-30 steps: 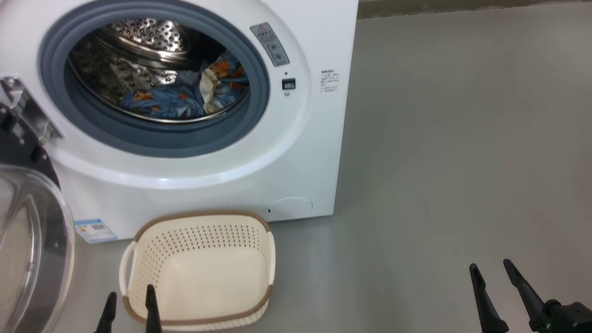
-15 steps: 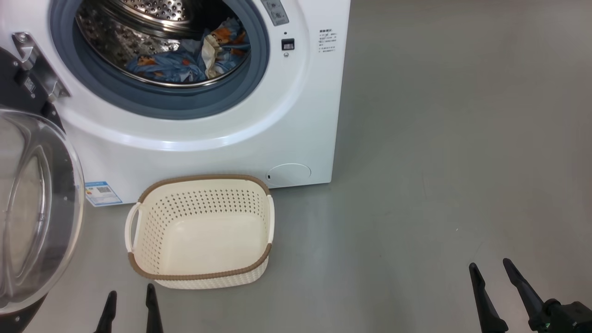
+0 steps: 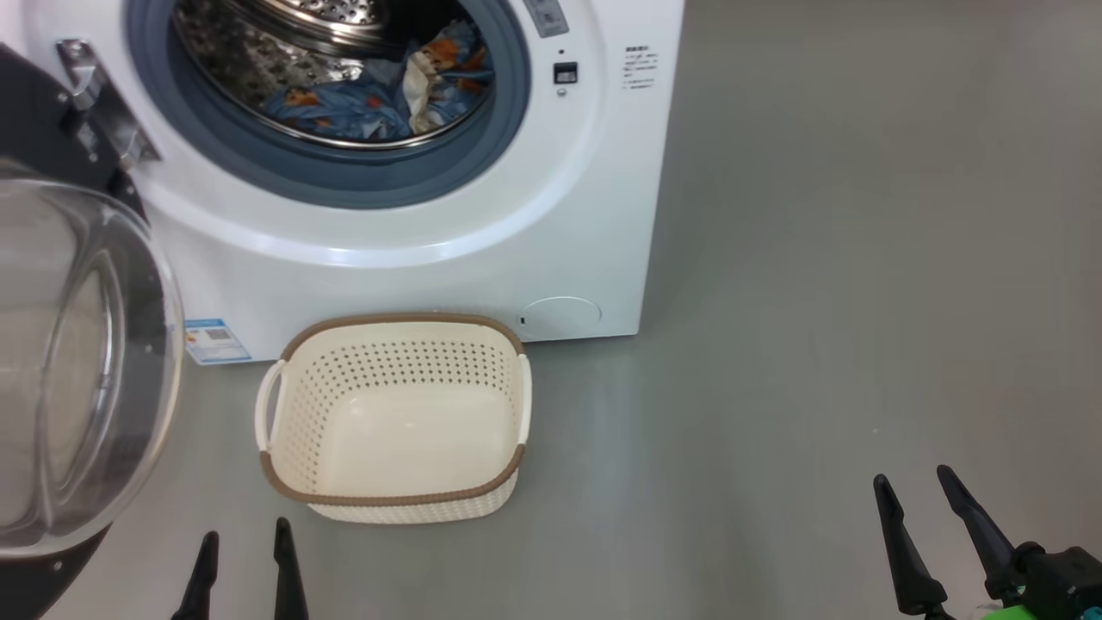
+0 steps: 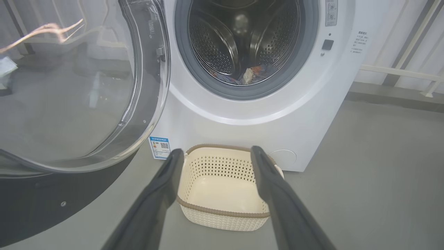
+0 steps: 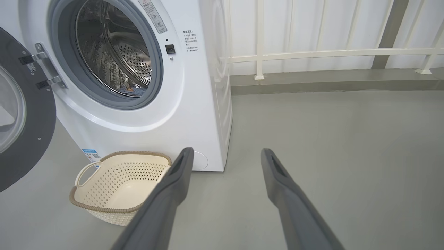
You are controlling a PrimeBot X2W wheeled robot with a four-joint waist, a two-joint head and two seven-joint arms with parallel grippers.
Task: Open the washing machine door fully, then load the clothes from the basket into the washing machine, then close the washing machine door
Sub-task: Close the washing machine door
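Far left of our left fingers, the washing machine door (image 3: 77, 362) stands swung wide on its hinge (image 3: 103, 112), glass bowl facing out. We judge this leaves the mouth free for loading. Our left gripper (image 3: 245, 530) hangs low with its fingers spread wide and nothing between them, apart from everything.

Just ahead of those fingertips and a little right sits the basket (image 3: 392, 320), empty, close to the foot of the washing machine (image 3: 482, 258). Further ahead of the left fingers, the clothes (image 3: 370, 108) lie in the bottom of the drum (image 3: 258, 52). From that we judge loading is done and only closing the door remains.

Well right of the basket, our right gripper (image 3: 911, 475) also holds its fingers wide and empty over bare floor (image 3: 818, 301).

The left wrist view looks straight into the drum and frames the basket between its fingers, while the head view cuts off the drum's top. The right wrist view adds the washer's side panel (image 5: 218, 86) and a white railing (image 5: 312, 53) behind it.
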